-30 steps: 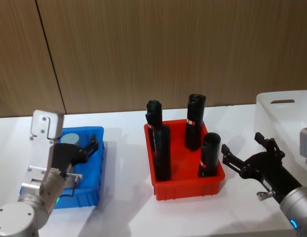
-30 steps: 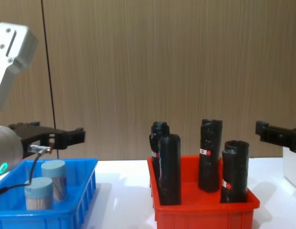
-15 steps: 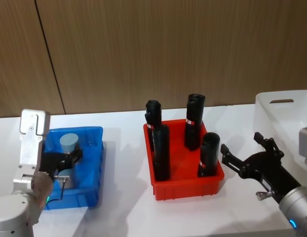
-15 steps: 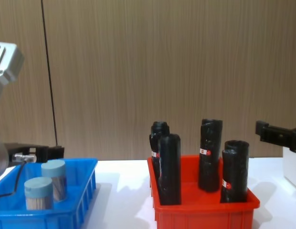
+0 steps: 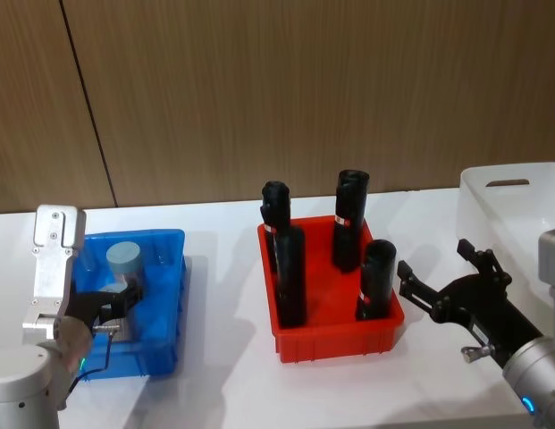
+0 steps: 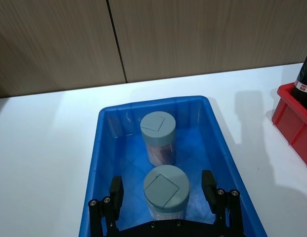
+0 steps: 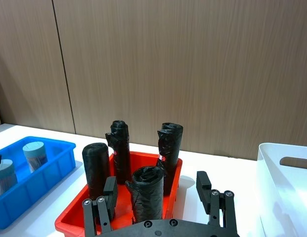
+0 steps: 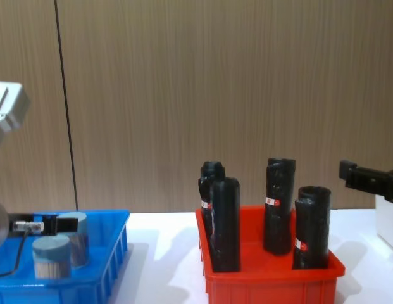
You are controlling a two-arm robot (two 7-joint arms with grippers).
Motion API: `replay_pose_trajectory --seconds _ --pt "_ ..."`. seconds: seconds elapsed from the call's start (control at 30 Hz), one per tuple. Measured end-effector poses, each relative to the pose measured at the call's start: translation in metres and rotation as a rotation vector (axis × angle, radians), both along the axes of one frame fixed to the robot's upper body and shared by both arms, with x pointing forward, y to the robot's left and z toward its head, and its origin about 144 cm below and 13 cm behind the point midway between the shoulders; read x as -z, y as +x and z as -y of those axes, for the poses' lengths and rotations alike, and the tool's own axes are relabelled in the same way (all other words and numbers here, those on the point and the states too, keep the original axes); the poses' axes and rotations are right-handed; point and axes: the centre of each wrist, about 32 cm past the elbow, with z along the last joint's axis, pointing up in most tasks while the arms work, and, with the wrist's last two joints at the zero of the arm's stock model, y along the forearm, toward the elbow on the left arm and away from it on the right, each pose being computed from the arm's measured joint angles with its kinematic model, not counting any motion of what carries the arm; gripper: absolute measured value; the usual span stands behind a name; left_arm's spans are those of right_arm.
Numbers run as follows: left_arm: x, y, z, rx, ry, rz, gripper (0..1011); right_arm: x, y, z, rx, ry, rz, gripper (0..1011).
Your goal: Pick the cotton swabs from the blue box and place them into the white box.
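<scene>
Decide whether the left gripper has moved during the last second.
Yes. In the chest view the left gripper, open, has dropped from above the rim of the blue box down into the box.

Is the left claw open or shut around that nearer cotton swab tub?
Open. The left claw straddles the nearer cotton swab tub, its fingers standing clear on both sides.

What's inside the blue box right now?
Two cotton swab tubs stand inside the blue box: the farther tub free, the nearer tub straddled by the open left gripper. The gripper's body hides the nearer tub's base.
</scene>
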Motion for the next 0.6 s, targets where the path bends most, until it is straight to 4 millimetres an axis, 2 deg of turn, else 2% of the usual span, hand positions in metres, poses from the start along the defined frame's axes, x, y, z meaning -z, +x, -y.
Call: replay_pose_trajectory --seconds 0.6 --pt "0.017 0.018 -0.008 0.021 -0.029 -0.076 1004 0.000 0.000 0.000 0.000 0.000 0.000 1001"
